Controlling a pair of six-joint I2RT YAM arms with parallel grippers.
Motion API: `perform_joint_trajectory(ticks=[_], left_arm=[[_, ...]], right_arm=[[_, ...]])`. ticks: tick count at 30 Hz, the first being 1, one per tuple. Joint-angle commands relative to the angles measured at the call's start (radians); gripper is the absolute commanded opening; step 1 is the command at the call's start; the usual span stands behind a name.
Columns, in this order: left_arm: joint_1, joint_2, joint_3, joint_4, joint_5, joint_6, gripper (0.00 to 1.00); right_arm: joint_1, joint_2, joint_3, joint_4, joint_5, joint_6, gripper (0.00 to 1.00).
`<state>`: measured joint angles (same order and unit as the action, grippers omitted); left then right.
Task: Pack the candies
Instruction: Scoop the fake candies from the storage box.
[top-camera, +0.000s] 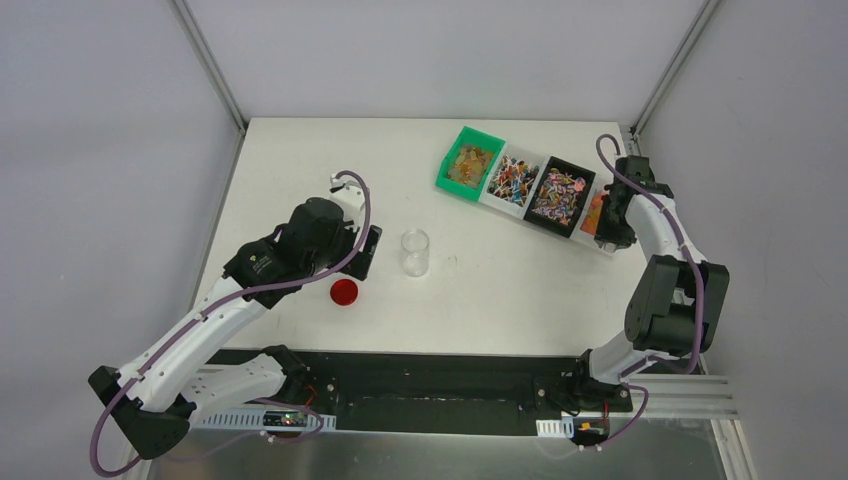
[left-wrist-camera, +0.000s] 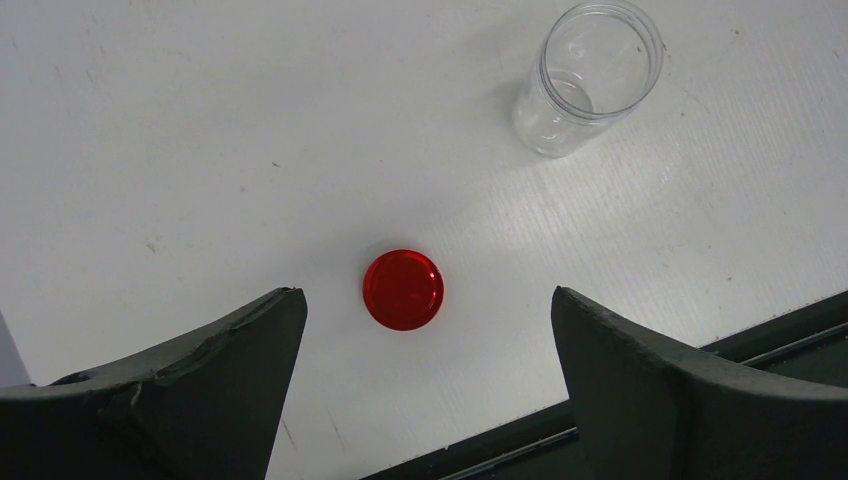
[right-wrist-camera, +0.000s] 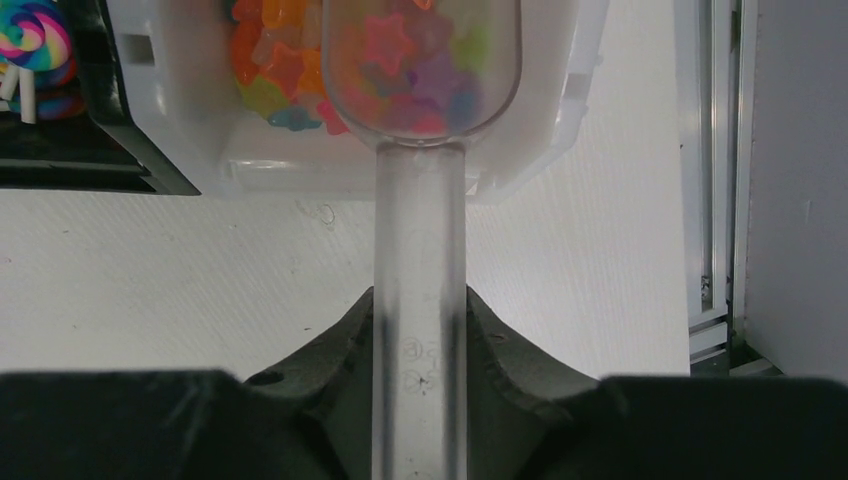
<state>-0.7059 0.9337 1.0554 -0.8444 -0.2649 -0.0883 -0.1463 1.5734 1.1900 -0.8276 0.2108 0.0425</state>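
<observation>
Right jaws tight on clear scoop (right-wrist-camera: 418, 250) of candies (right-wrist-camera: 275, 65) over white bin (right-wrist-camera: 565, 100); left jaws apart above red lid (left-wrist-camera: 403, 289).

Top edge cuts scoop (right-wrist-camera: 420, 250) bowl, white bin (right-wrist-camera: 300, 165); candies (top-camera: 515, 180) overhead too small to tell apart.

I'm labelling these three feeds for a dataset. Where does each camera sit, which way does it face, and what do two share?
Top external: above and behind, looking down on the table; left arm and right arm show.
Left wrist: on the left arm, facing down at the red lid and jar; open left gripper shows.
Right wrist: on the right arm, facing the white bin of candies; right gripper shows, shut on the scoop.
Shared: top external and left wrist both show the red lid and jar.
</observation>
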Motion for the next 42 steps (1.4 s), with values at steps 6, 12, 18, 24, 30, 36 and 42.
perform_joint_trajectory(ticks=[6, 12, 18, 24, 30, 36, 42], left_arm=[[0.002, -0.026, -0.008, 0.036, -0.03, 0.013, 0.97], [0.002, -0.028, -0.007, 0.037, -0.025, 0.013, 0.97], [0.002, -0.026, -0.006, 0.038, -0.017, 0.012, 0.97], [0.002, -0.024, -0.005, 0.038, -0.005, 0.015, 0.97], [0.002, -0.022, -0.006, 0.038, -0.002, 0.015, 0.97], [0.002, -0.023, -0.007, 0.038, 0.001, 0.013, 0.97], [0.002, -0.025, -0.007, 0.039, -0.009, 0.013, 0.97]], right_arm=[[-0.002, -0.047, -0.053, 0.176, -0.002, -0.014, 0.0], [-0.001, -0.068, -0.095, 0.227, 0.003, -0.015, 0.0], [-0.001, -0.125, -0.137, 0.251, 0.027, -0.015, 0.0], [0.004, -0.227, -0.238, 0.36, -0.013, -0.006, 0.0], [0.008, -0.279, -0.271, 0.369, -0.013, -0.006, 0.0], [0.017, -0.33, -0.289, 0.365, -0.013, -0.006, 0.0], [0.026, -0.387, -0.305, 0.367, -0.013, -0.006, 0.0]])
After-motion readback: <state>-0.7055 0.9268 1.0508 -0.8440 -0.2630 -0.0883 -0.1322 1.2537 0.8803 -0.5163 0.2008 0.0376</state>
